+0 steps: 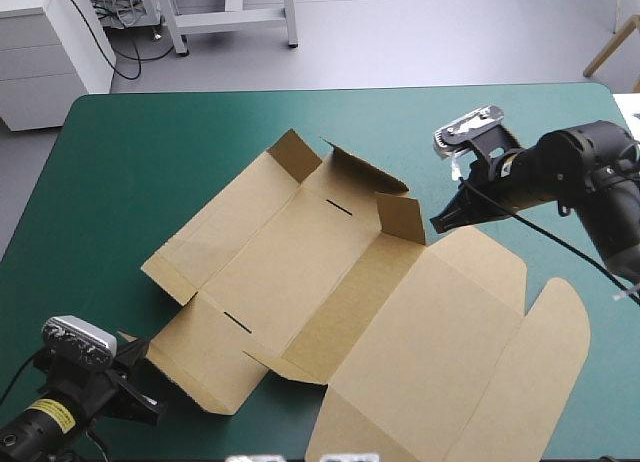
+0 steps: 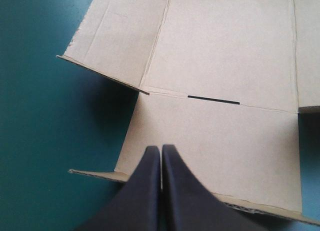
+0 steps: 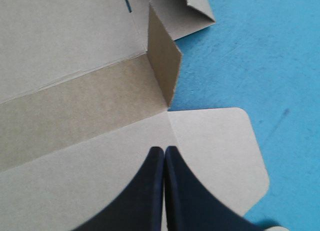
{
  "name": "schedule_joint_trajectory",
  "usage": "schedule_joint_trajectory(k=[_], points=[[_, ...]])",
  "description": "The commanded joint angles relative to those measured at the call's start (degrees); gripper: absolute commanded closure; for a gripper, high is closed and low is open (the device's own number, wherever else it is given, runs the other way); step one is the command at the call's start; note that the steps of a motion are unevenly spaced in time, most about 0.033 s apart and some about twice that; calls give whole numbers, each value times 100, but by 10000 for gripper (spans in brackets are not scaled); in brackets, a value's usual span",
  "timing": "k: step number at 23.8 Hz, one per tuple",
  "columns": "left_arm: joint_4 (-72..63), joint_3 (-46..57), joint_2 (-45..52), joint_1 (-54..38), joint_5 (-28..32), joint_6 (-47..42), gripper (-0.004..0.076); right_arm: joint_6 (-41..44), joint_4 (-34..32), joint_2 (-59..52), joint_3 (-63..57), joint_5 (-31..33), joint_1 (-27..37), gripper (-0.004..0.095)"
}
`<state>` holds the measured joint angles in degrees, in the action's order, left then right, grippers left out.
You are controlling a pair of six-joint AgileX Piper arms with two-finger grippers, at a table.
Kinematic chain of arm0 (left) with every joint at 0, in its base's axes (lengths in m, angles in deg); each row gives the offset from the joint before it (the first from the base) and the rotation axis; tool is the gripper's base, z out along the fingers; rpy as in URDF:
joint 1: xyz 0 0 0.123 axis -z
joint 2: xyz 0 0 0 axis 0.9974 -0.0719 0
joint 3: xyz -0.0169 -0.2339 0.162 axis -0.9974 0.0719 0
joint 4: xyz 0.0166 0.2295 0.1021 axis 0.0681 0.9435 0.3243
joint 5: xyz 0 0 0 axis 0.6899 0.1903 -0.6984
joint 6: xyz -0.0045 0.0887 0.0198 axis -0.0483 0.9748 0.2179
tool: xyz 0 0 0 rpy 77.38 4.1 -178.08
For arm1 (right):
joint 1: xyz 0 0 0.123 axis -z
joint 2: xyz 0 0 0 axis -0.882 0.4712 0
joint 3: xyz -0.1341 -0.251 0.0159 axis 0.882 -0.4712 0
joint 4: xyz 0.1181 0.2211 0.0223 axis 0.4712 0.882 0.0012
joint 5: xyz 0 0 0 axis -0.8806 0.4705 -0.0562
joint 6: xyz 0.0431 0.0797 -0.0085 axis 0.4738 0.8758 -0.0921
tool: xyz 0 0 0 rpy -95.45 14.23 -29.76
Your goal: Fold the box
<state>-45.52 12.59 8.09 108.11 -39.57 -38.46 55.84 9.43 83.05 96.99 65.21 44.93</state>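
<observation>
Teal-green tabletop (image 1: 130, 152) carries the brown box (image 1: 330, 282), a cut sheet lying mostly flat across the middle, its lid panel spread toward the near right edge. Small flaps along its far side stand raised. Left hand (image 2: 161, 150): fingers pressed together, tips over the near-left flap. Right hand (image 3: 164, 150): fingers likewise closed, tips over the lid panel just beside an upright flap (image 3: 165, 66).

The box (image 1: 330, 282) is matt brown corrugated board (fluting shows along its cut edges), smooth-faced with pressed creases. The table (image 1: 150, 162) is covered in matt, faintly scuffed teal-green. The left gripper (image 2: 161, 150) and right gripper (image 3: 164, 150) have smooth, dull black jaws.
</observation>
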Motion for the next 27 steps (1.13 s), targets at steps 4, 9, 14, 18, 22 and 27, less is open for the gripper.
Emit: schedule_joint_trajectory(k=[4,9,14,18,22,27], points=[[-32,-161,-68,5,315,-51,734,-41,-102,-571,82,-164,180,928],[-32,-161,-68,5,315,-51,734,-2,-102,-610,-207,-164,180,928],[-32,-161,-68,5,315,-51,734,-38,-171,-610,-399,-164,180,927],[-32,-161,-68,5,315,14,734,37,-107,-610,-399,-403,168,914],[-99,-161,-68,5,315,14,734,49,-232,-610,-399,-578,168,649],[-207,-161,-68,5,315,14,734,-4,-156,-610,-399,-743,168,214]])
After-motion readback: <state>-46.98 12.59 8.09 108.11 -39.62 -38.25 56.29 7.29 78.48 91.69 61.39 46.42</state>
